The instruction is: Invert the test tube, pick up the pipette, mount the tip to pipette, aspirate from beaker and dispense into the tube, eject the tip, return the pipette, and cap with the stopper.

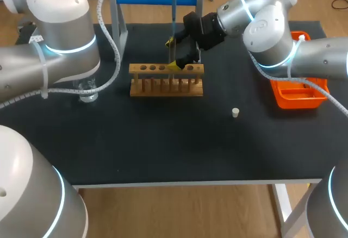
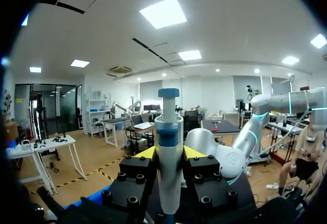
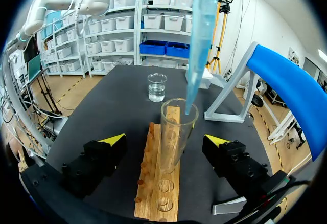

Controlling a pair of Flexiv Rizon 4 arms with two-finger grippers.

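Stage, by judgement: dispensing. Test tube [image 3: 176, 132] upright in rack [image 1: 166, 80]. Pipette [image 2: 168, 127] clamped in left gripper [image 2: 169, 152], tip [image 3: 202, 40] mounted, end at tube mouth. Right gripper [image 3: 166, 140] wide open, flanking tube, not touching. Outstanding: tip ejection, pipette return, capping; stopper [image 1: 235, 112] loose on bench [image 1: 163, 145].
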